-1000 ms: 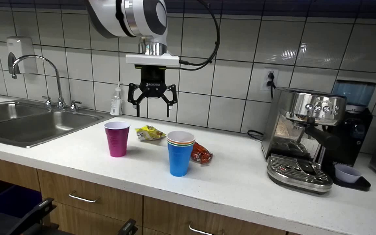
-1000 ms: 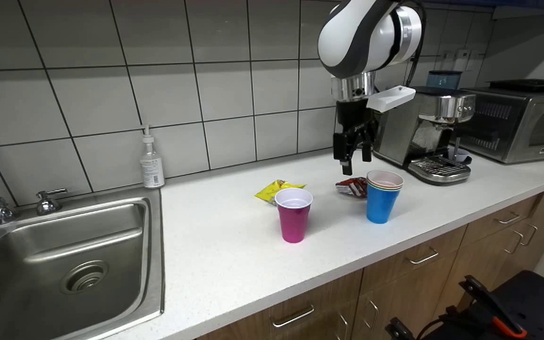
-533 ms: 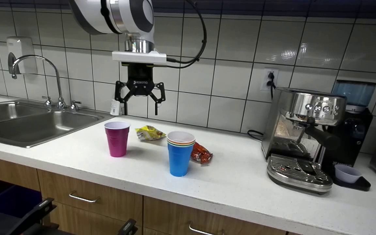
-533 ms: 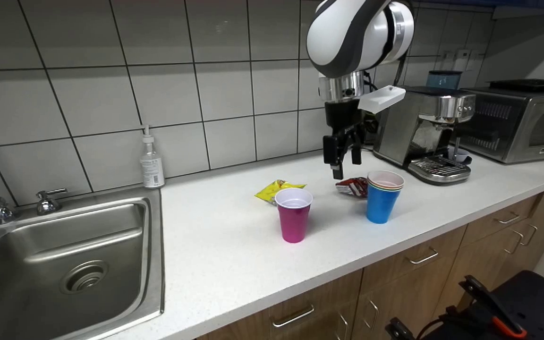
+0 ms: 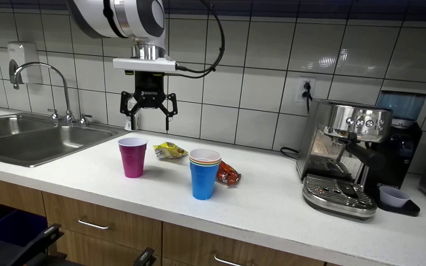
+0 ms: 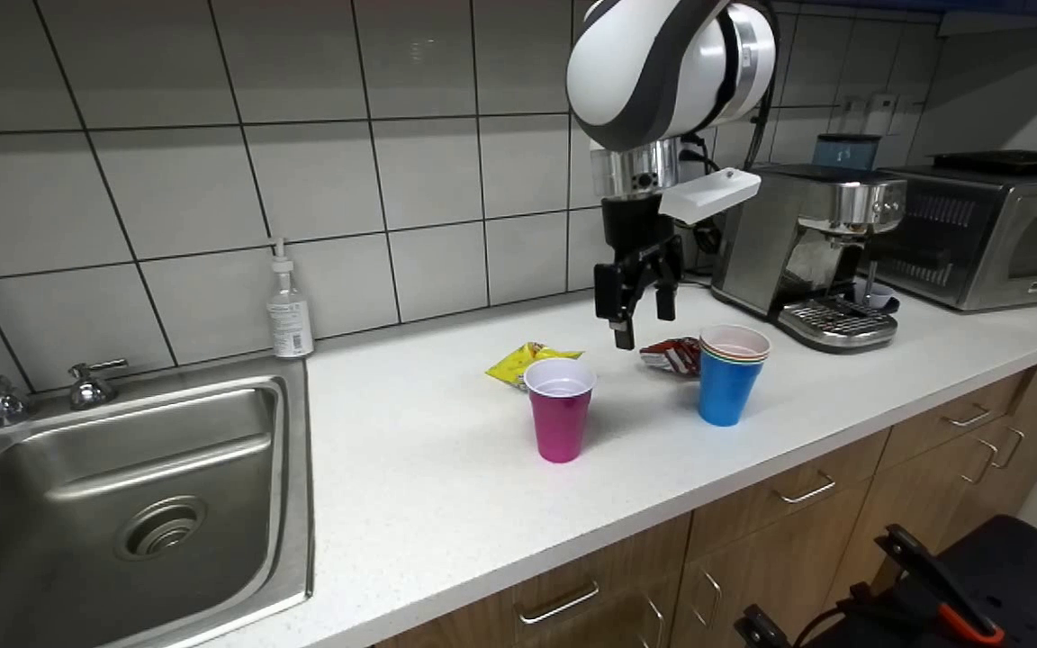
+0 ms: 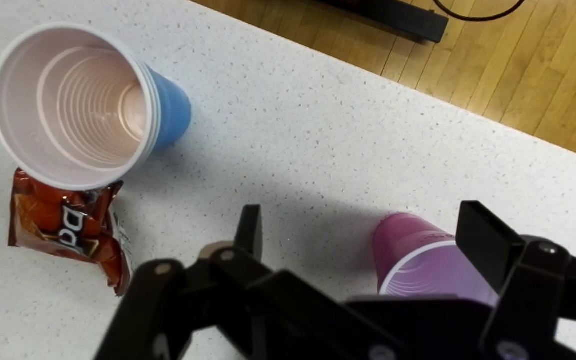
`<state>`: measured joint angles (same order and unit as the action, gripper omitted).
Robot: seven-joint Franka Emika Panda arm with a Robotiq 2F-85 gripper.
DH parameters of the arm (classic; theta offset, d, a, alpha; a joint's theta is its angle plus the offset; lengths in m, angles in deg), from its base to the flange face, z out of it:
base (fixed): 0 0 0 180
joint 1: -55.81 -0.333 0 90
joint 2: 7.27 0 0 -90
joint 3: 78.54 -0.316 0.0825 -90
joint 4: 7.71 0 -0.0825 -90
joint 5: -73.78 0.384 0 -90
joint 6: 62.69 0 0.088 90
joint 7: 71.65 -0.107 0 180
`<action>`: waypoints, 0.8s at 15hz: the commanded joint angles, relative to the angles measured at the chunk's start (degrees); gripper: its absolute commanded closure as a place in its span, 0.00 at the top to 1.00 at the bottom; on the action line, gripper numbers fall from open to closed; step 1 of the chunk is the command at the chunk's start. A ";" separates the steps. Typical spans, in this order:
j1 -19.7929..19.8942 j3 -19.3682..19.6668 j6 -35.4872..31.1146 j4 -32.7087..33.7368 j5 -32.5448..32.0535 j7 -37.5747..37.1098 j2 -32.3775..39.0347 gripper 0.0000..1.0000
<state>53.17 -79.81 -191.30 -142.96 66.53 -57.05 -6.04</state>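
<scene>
My gripper (image 5: 149,129) hangs above the counter with its jaws wide apart and nothing between them. A magenta cup (image 5: 132,159) with a white inside stands upright below it. In the wrist view that magenta cup (image 7: 400,239) shows beneath the right finger, partly covered by the gripper body. A stack of cups, the outermost blue (image 5: 203,181), stands upright to the right in both exterior views. Behind this stack lies a red-brown snack packet (image 7: 68,220), partly hidden by it. A yellow packet (image 6: 526,364) rests behind the magenta cup; the wrist view does not show it.
A steel sink (image 6: 295,504) with a faucet (image 5: 66,92) is set into the counter at left. The soap bottle (image 6: 290,315) stands against the tiled wall. At right are an espresso machine (image 5: 340,122), a grinder (image 5: 401,147) and a microwave oven (image 6: 1014,234).
The arm and gripper have moved left in both exterior views, toward the magenta cup's side, and sit at the same height. The jaws remain open; cups and packets stay where they were.
</scene>
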 commanded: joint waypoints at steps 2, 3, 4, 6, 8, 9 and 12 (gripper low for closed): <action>-0.43 -0.85 -2.70 -0.46 0.08 -5.13 0.29 1.00; -0.59 -0.99 -3.46 -0.48 -0.11 -6.04 0.60 1.00; -0.73 -1.13 -4.03 -0.47 -0.25 -6.79 0.93 1.00; -1.05 -1.36 -4.97 -0.36 -0.52 -8.29 1.58 1.00; -1.39 -1.52 -5.68 0.00 -0.71 -9.61 2.37 1.00; -1.50 -1.65 -6.00 0.21 -0.75 -10.25 2.82 1.00; -1.99 -1.92 -7.00 0.86 -0.93 -11.99 4.19 1.00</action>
<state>51.49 -81.05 -197.22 -143.00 66.50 -65.88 -3.08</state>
